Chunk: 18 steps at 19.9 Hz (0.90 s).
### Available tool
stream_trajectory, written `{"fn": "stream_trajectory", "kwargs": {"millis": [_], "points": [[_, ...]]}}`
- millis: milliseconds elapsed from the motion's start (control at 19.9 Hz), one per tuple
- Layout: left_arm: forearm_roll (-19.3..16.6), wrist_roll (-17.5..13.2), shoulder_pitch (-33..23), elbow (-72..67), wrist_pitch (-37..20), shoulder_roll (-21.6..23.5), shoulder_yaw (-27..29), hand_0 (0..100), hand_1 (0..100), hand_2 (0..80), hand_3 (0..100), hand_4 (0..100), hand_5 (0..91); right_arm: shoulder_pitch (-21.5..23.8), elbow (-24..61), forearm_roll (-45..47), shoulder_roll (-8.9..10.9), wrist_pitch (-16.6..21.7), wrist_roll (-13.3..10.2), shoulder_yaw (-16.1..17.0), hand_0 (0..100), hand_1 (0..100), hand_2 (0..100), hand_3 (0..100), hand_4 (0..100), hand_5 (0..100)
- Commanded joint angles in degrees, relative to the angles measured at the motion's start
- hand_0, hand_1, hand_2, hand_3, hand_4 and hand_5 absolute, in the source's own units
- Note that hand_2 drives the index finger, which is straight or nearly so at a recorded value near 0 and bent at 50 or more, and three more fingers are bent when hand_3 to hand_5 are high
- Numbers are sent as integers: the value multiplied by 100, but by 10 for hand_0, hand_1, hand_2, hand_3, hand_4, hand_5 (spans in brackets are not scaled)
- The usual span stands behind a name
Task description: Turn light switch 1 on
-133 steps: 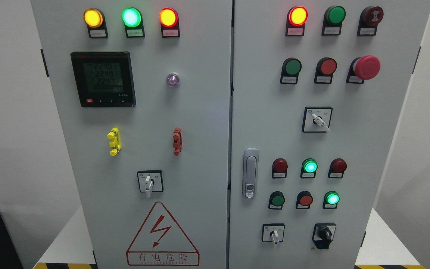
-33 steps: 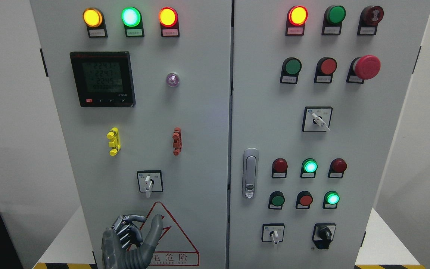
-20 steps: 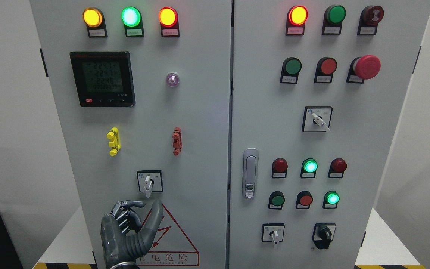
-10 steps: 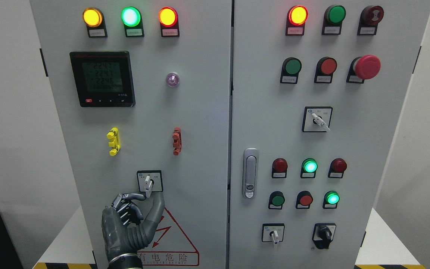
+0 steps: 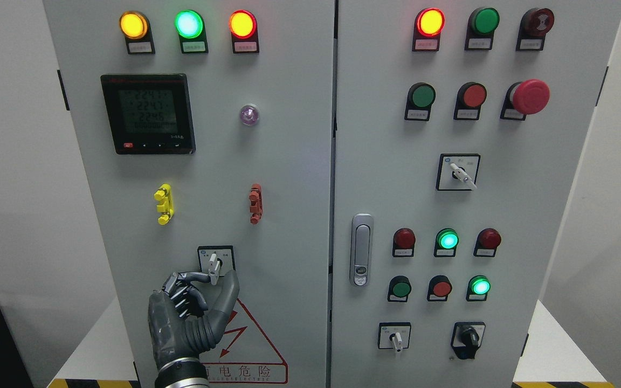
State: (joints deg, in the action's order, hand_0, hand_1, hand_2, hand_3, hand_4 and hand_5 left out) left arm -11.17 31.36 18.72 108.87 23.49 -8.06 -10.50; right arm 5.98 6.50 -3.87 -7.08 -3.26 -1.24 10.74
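The small white lever switch on its black-edged square plate (image 5: 215,262) is sitting in the lower left part of the picture, on the left grey metal cabinet door (image 5: 289,161), and its lever is pointing straight down.

The dark grey robot left hand (image 5: 189,315) is reaching up from the bottom edge, just under that switch. A forefinger (image 5: 194,277) is poking in from the left and looks to be touching the lever's lower tip, while the thumb (image 5: 228,293) is standing up on the right, just below the plate. The other fingers are curling in. The hand is pinching around the tip, but I cannot tell if it is really holding it tight. The right hand is not showing at all.

Here is what could go wrong, I think. The lever tip is tiny and smooth, so the finger could be slipping off when it starts to turn, and then the switch would be staying put. The finger is only catching the very end, so a push could be bending past it. The hand is also covering part of the red triangle warning sticker (image 5: 259,350) and could be rubbing on the door.
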Motion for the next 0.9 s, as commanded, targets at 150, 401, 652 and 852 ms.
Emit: {"fn": "stream_trajectory", "kwargs": {"millis": [150, 401, 652, 852], "points": [[-17, 2, 88, 11, 59, -20, -4, 105, 767, 597, 1000, 1000, 882, 0, 0, 0, -4, 1, 1, -1, 0, 0, 0, 0, 0, 0], [-17, 2, 88, 20, 77, -20, 5, 151, 769, 605, 1000, 1000, 881, 0, 0, 0, -4, 1, 1, -1, 0, 0, 0, 0, 0, 0], [-17, 2, 88, 38, 217, -20, 13, 188, 775, 615, 1000, 1000, 881, 0, 0, 0, 5, 1, 1, -1, 0, 0, 0, 0, 0, 0], [-17, 2, 79, 117, 244, -20, 22, 199, 775, 619, 1000, 1000, 881, 0, 0, 0, -4, 1, 1, -1, 0, 0, 0, 0, 0, 0]]}}
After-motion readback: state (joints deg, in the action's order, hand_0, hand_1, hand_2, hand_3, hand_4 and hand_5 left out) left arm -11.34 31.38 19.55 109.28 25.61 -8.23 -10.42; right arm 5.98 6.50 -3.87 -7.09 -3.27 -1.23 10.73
